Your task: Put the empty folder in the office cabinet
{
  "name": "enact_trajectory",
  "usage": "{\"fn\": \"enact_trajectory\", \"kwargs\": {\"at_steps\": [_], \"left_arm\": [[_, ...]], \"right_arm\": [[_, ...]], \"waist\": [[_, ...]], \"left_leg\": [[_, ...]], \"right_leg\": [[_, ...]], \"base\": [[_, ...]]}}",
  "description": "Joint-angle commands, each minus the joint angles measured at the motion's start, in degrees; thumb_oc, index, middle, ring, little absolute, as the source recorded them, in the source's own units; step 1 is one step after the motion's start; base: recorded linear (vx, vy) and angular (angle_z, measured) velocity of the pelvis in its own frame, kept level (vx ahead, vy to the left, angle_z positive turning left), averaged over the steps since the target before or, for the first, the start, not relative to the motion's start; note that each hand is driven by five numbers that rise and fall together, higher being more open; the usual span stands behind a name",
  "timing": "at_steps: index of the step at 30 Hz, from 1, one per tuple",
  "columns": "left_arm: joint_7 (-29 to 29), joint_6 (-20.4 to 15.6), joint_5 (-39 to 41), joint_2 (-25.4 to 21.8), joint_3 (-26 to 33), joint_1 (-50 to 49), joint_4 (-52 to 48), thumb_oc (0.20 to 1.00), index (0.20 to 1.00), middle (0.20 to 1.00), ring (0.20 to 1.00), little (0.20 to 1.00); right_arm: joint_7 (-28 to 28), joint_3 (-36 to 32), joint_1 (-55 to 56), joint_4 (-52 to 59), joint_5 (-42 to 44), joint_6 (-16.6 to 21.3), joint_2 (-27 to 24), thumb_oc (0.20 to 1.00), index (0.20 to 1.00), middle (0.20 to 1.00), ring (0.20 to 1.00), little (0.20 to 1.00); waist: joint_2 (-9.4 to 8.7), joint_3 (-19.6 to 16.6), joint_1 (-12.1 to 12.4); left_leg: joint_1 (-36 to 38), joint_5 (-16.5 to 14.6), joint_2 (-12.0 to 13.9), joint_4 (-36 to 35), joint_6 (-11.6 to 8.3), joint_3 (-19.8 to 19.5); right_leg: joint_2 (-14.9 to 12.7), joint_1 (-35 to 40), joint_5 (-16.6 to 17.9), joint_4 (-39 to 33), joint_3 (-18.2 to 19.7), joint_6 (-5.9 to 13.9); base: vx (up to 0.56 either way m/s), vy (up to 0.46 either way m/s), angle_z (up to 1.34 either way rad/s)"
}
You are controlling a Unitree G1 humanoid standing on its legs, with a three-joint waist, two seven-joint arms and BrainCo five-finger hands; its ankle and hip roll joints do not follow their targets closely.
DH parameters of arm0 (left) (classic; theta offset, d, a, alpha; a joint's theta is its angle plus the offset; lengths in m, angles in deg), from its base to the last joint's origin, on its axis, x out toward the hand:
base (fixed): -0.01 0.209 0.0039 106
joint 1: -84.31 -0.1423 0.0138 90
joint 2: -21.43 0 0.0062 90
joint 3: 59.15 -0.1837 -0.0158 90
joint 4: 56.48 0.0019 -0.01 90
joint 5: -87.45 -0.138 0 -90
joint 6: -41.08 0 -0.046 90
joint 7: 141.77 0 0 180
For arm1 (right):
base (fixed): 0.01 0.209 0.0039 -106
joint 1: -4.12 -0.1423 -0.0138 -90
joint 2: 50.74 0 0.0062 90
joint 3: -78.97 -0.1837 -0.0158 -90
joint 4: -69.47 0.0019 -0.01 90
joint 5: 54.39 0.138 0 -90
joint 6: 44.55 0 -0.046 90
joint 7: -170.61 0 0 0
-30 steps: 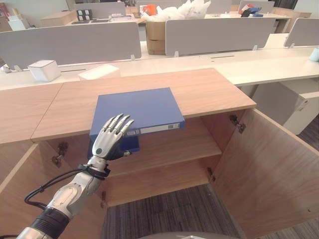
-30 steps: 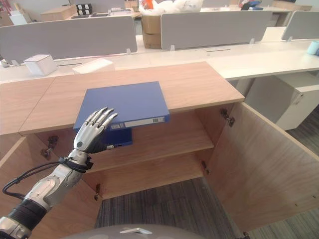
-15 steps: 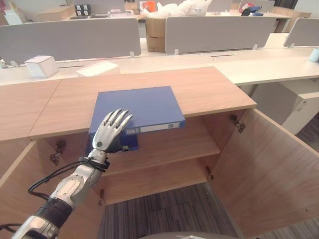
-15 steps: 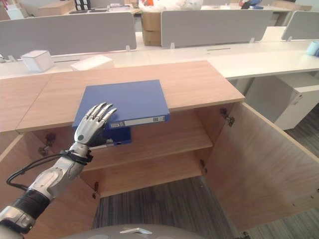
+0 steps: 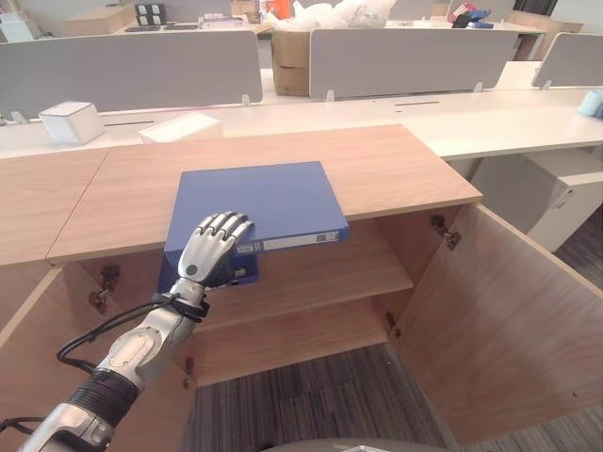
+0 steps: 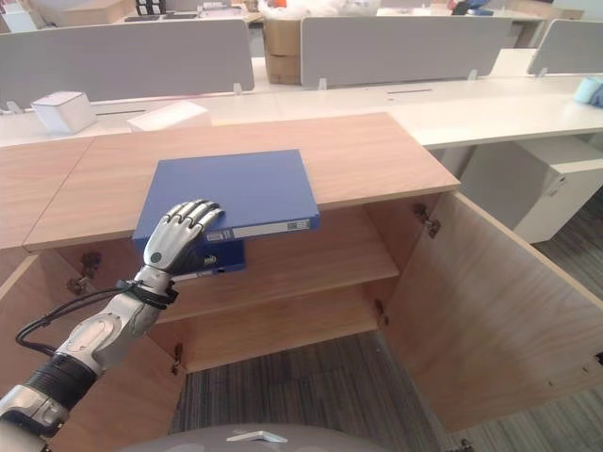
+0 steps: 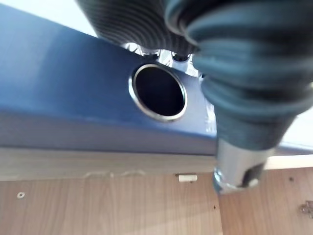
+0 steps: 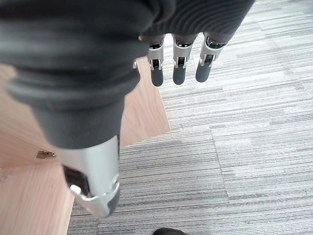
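Folder (image 5: 252, 201), blue, flat on wood cabinet top (image 5: 377, 169), spine w/ label overhanging front edge toward robot, long axis approx along that edge. Spine finger hole (image 7: 159, 91) visible in left wrist view. Left hand (image 5: 209, 253) at spine's left end, fingers curled over top edge, thumb under, closing on folder. Cabinet doors open, right door (image 5: 509, 311) swung out; inner shelf (image 5: 330, 273) holds another blue folder at left. Room: white desks w/ grey dividers (image 5: 405, 58), white box (image 5: 71, 121), cardboard box (image 5: 290, 56), grey carpet (image 8: 254, 122). Right hand (image 8: 177, 61) hangs over carpet, fingers relaxed, straight-ish, holding nothing.
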Motion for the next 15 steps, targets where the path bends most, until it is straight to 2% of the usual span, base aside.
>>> {"fn": "enact_trajectory", "kwargs": {"at_steps": [1, 15], "left_arm": [[0.55, 0.18, -0.94, -2.66, -0.14, 7.52, 2.94, 0.200, 0.200, 0.200, 0.200, 0.200], [0.12, -0.32, 0.83, -4.74, 0.46, 8.11, 2.51, 0.200, 0.200, 0.200, 0.200, 0.200]], "right_arm": [[-1.95, 0.86, -3.93, -2.12, 0.90, 1.30, -2.46, 1.000, 1.000, 1.000, 1.000, 1.000], [-2.04, -0.10, -4.41, 0.97, 3.35, 2.29, -2.14, 1.000, 1.000, 1.000, 1.000, 1.000]], "waist": [[-1.24, 1.70, -1.28], [-1.05, 1.28, -1.26]], "left_leg": [[3.83, -9.80, 2.43, 0.06, -4.31, 1.10], [3.71, -10.10, 1.38, 0.06, -3.64, 2.62]], "right_leg": [[-0.49, -0.35, -3.54, 0.25, -2.42, 3.12], [-1.32, -1.04, -2.54, 0.25, -1.93, 4.16]], "base": [[0.00, 0.000, 0.00], [-0.03, 0.029, -0.06]]}}
